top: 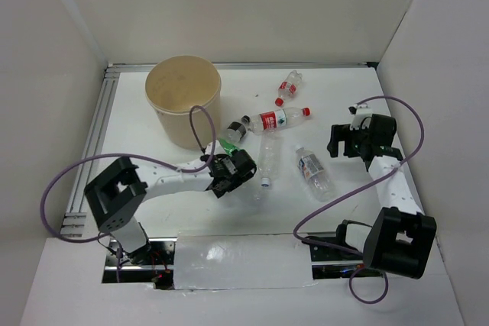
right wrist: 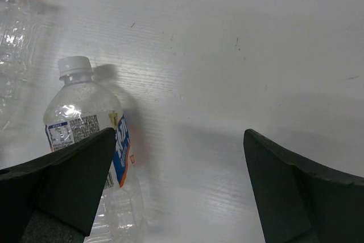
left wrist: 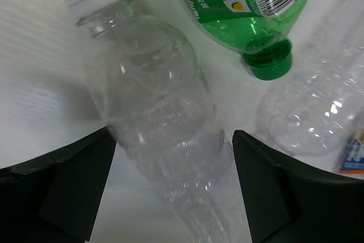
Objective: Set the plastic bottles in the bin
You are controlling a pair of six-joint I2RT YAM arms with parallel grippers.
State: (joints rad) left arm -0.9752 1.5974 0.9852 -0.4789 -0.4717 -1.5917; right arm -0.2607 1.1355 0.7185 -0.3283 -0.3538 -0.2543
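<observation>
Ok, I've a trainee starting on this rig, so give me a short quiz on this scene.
1. True or false: the right pincer is open and empty.
2. Which bottle lies between the fingers of the left pincer? A green, B clear, C red-capped.
3. Fill in: the bin stands in the table's far ____ corner.
Key: 1 true; 2 B; 3 left.

Left arm (top: 168,179) lies low, reaching right along the near side, left gripper (top: 231,169) jaws spread wide; right arm (top: 393,188) extends far, right gripper (top: 345,140) jaws wide apart.
</observation>
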